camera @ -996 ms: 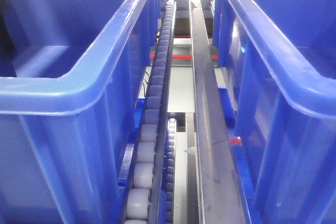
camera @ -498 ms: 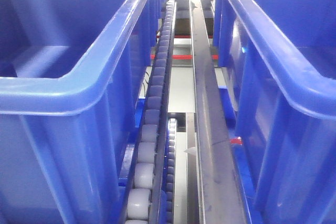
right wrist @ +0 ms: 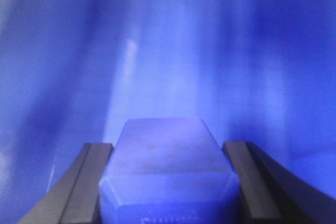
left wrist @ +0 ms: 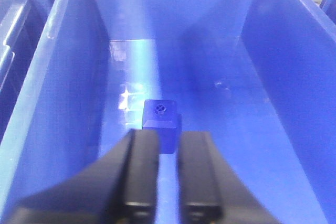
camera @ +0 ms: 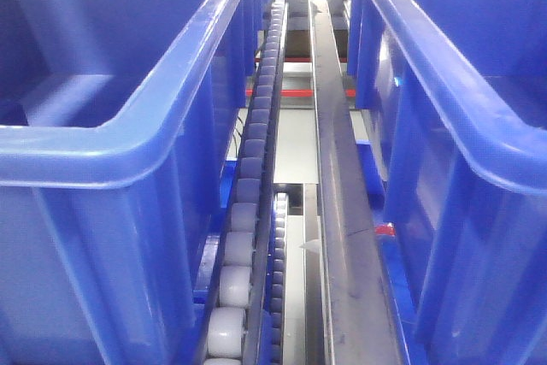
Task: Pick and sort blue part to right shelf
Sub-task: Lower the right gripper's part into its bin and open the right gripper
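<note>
Two end effectors busy: right end effector point(right wrist: 167, 203) clamped on a blue part point(right wrist: 168, 174) over blue bin wall, left end effector point(left wrist: 167, 177) nearly together behind a small cube point(left wrist: 159, 121) on the left bin's floor; likely next, release onto the right shelf point(camera: 256, 177).

No readable text, label, brand, number or sign shows in any view; faint raised marks at six o'clock on the pale block point(right wrist: 169, 174) are too blurred to read
</note>
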Controlling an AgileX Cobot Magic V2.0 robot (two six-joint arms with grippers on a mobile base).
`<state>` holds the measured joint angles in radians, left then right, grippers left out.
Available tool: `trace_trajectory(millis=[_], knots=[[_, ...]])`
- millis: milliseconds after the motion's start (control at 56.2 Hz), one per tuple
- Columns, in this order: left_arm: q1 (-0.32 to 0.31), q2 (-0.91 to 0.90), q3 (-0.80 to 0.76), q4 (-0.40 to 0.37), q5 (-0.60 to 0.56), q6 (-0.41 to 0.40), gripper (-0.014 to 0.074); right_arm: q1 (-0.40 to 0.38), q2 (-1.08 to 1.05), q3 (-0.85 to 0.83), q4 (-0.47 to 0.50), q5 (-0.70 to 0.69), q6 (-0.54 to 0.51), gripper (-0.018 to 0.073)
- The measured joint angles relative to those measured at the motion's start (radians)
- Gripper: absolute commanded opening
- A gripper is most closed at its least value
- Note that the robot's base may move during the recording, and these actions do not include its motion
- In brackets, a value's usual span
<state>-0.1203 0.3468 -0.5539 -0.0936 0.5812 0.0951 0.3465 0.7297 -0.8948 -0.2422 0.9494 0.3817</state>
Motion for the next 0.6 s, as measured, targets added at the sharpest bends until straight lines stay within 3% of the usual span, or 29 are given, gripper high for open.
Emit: trace_trajectory(millis=[196, 320, 605], knots=[[0.0, 0.0, 0.0, 0.0, 0.0, 0.0, 0.0124, -0.006, 0.306, -0.128, -0.002, 0.017, 0.006, 0.0187], [0.0, 0.0, 0.0, 0.0, 0.002, 0.0, 0.0124, -0.051, 0.473, -0.149, 0.014, 0.015, -0.001, 0.0187], [0.0, 0.0, 0.0, 0.0, 0.033, 0.0, 0.0124, -0.178, 0.68, -0.152, 0.128, -0.063, -0.165, 0.021]])
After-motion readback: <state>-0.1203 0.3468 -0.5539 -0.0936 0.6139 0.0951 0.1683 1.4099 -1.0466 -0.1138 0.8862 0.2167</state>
